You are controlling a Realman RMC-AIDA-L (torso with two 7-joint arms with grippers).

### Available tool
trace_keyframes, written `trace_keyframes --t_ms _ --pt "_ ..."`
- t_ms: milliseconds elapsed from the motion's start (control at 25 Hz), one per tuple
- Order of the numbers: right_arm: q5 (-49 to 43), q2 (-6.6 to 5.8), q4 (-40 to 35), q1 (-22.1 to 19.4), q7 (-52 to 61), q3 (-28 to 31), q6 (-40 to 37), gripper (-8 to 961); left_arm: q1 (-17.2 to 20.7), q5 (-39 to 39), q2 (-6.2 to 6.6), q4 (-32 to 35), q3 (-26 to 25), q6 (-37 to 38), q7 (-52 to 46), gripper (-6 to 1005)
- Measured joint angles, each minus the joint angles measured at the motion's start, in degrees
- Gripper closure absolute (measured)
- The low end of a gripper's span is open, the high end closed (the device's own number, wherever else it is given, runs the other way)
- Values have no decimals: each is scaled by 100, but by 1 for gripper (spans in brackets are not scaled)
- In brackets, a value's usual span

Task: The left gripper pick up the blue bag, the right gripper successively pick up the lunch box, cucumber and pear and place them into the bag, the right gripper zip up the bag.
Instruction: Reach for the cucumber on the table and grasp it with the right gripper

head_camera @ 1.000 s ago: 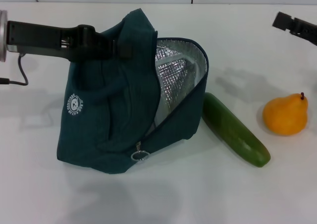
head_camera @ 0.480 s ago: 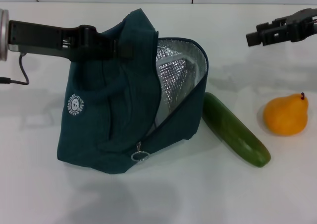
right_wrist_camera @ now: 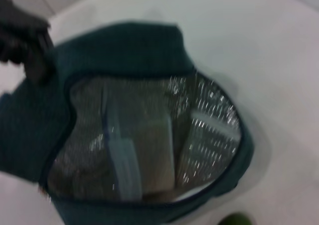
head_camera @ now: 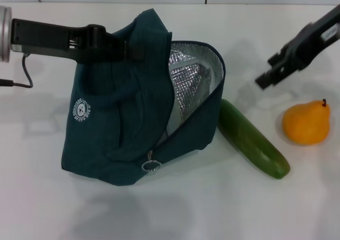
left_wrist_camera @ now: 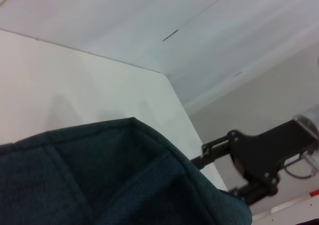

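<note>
- left gripper (head_camera: pixel 127 48) fingers clamped on the top fabric of the blue bag (head_camera: pixel 133 118), holding the mouth up and open toward the right gripper (head_camera: pixel 268 75).
- lunch box (right_wrist_camera: pixel 142 160) looks already inside: right wrist view shows a clear box with a blue rim against the foil lining.
- Step in hand, by my read: cucumber pick. cucumber (head_camera: pixel 252 139) lies flat on the worktop (head_camera: pixel 212 208), below the right fingers, its near end touching the bag's lower edge.
- Right fingers carry nothing; how far they are open, cannot tell.
- Do it well: drop over the cucumber's middle, fingers across its width, not along it. Smooth skin, so grip off-centre and it may swing.
- pear (head_camera: pixel 305 124) sits just beside the far end; keep clear of it.
- Feed it in end first.
</note>
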Motion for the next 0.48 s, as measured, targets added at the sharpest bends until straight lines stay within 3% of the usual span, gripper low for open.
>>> trace_keyframes --t_ms 280,480 --pt "-1008 614 348 204 23 -60 185 217 -49 17 -1 0 13 -53 5 956" --pt "-1080 724 948 307 27 -119 580 126 -49 17 -17 0 17 -56 11 956"
